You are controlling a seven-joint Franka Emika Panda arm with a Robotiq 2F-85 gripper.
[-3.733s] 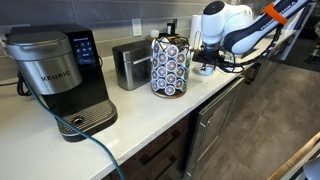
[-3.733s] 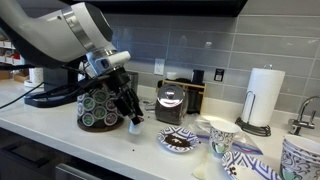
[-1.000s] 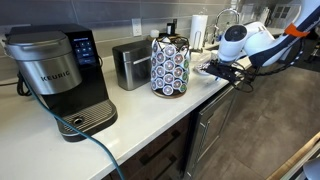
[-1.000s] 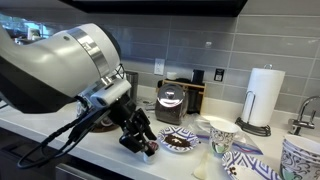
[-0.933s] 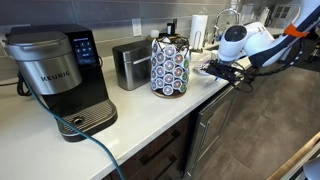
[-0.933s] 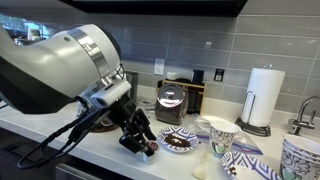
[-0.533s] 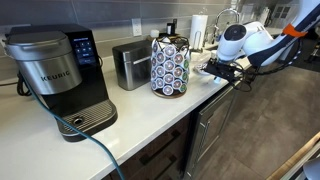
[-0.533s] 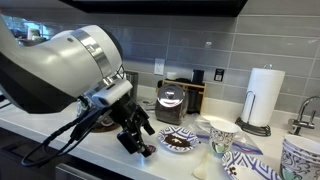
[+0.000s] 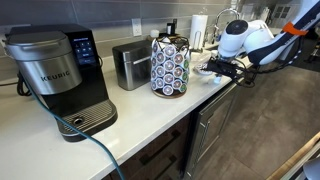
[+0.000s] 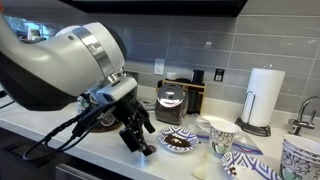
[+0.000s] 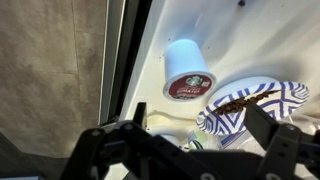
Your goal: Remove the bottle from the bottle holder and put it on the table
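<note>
The bottle (image 11: 187, 72) is a small white pod with a red lid. It lies on the white table (image 11: 225, 30) close to the front edge, with nothing touching it. My gripper (image 11: 195, 140) hangs above it, open, with both dark fingers spread wide and nothing between them. In both exterior views the gripper (image 10: 138, 140) (image 9: 215, 68) hovers just over the table (image 9: 130, 125) beside a patterned plate. The bottle holder (image 9: 170, 66) is a round wire rack full of pods, standing further along the table.
A blue-patterned plate (image 11: 255, 103) (image 10: 180, 142) with dark crumbs lies right beside the pod. Patterned cups (image 10: 222, 133) and a paper towel roll (image 10: 263, 97) stand beyond it. A Keurig machine (image 9: 55, 75) and a steel box (image 9: 130, 65) stand past the rack.
The jaws have gone from half open to fully open, leaving the pod on the table. The gripper has come down slightly.
</note>
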